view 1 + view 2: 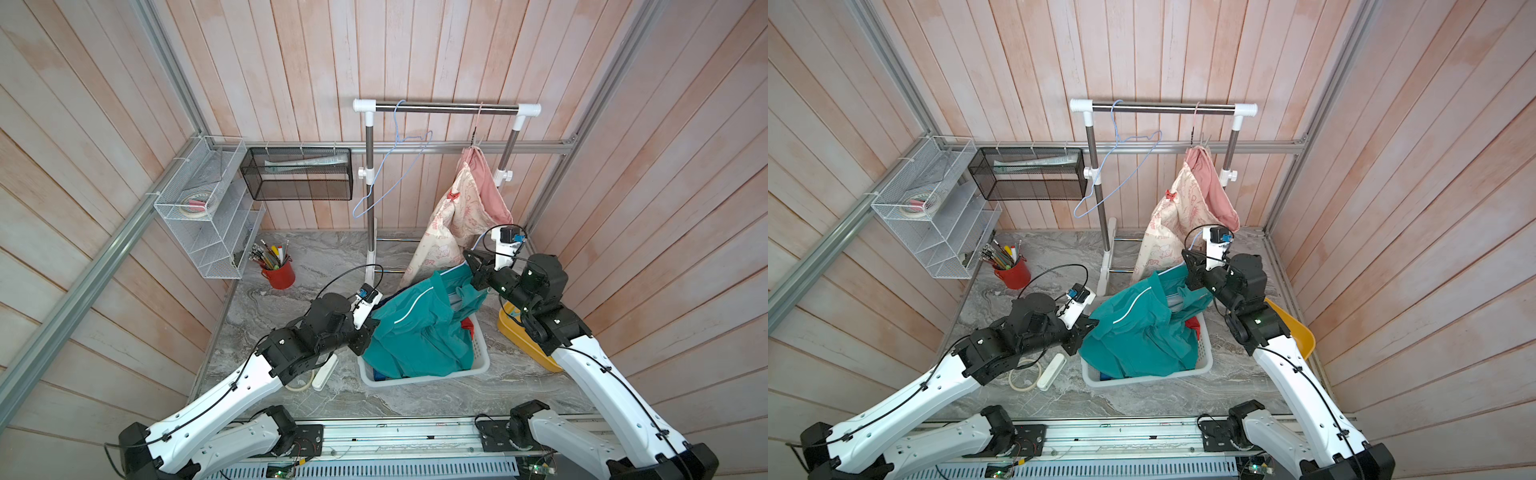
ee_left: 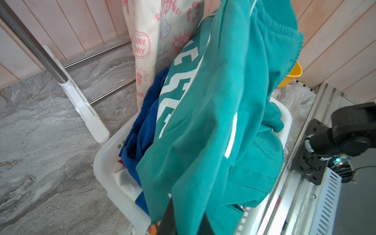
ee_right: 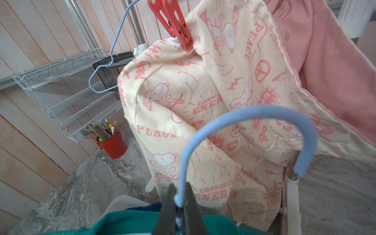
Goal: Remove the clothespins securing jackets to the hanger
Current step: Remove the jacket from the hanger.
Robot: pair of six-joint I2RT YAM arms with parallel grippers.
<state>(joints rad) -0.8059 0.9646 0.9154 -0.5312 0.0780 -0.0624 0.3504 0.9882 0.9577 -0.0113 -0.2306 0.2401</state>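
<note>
— What sits nearest the robot?
— A white basket (image 1: 415,380), close to the middle of the tabletop (image 1: 415,399). The blue jacket (image 2: 145,122) lies inside it. The teal jacket (image 1: 411,332) is draped over the top and spills past the rim.

— And the left hand?
— The left hand (image 2: 187,215) is at the basket's 9 o'clock, pressed together on a fold of the teal jacket. The cloth runs between its two dark fingers.

— The right hand?
— The right hand (image 3: 180,193) is raised at the basket's 1 o'clock. It pinches the neck of a blue hanger (image 3: 254,114) just under the hook, and the teal collar sits right below the grip.

— Anything off to the sides?
— A yellow tub (image 1: 509,328) at 3 o'clock, partly under the right arm, and a red cup (image 1: 279,276) of pencils at 10 o'clock.

— Where is a clothespin?
— One clothespin (image 3: 173,26) shows, red, clamped on the upper edge of the cream jacket (image 1: 453,224). That jacket hangs at about 1 o'clock, beyond the right hand, from the rack (image 1: 446,109) by the back wall. Its pink lining shows on its 3 o'clock side.

— Anything else on the rail?
— An empty hanger (image 3: 97,92), pale blue and tilted, toward the rail's 9 o'clock end.
</note>
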